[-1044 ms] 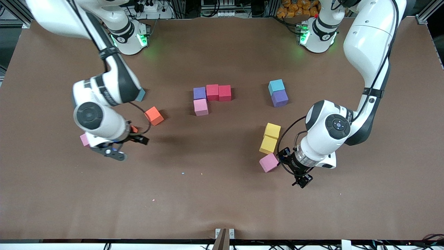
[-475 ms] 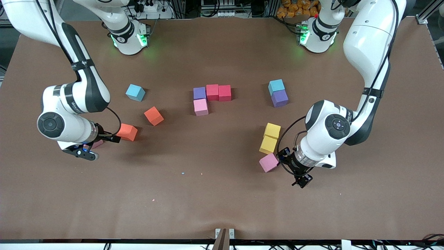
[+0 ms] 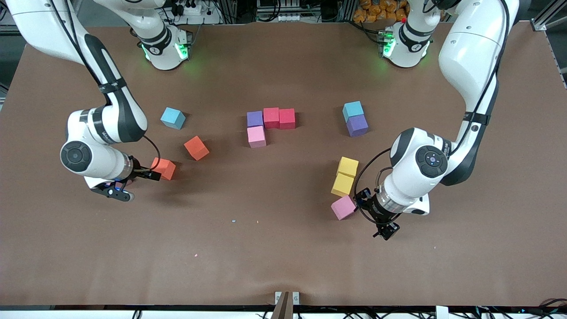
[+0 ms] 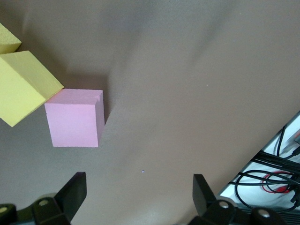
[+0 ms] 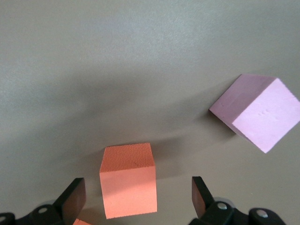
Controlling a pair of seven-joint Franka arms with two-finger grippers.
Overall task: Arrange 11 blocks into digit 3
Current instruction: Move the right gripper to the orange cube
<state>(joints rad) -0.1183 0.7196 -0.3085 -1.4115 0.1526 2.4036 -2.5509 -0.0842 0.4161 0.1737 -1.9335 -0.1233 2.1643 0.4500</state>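
Note:
My right gripper point(image 3: 141, 176) point(image 5: 137, 193) is open well above the table, over an orange block point(image 3: 165, 168) point(image 5: 128, 180) that shows between its fingers, untouched. A pink block point(image 5: 257, 111) lies close by, hidden under the arm in the front view. A second orange block point(image 3: 196, 147) lies farther from the camera. At mid-table a purple block point(image 3: 254, 118), two red blocks point(image 3: 279, 118) and a pink block point(image 3: 256, 136) touch. My left gripper point(image 3: 385, 230) point(image 4: 138, 187) is open over bare table beside a pink block point(image 3: 343, 207) point(image 4: 75, 118) and two yellow blocks point(image 3: 345, 175) point(image 4: 23, 86).
A light-blue cube point(image 3: 353, 109) touches a purple block point(image 3: 357, 125) toward the left arm's end. Another light-blue cube point(image 3: 172, 118) sits near the right arm. Brown table point(image 3: 266, 248) stretches bare toward the camera.
The right arm swung toward its own end of the table, uncovering the light-blue cube and the orange block, then came back a little toward the orange block. The left arm has not moved.

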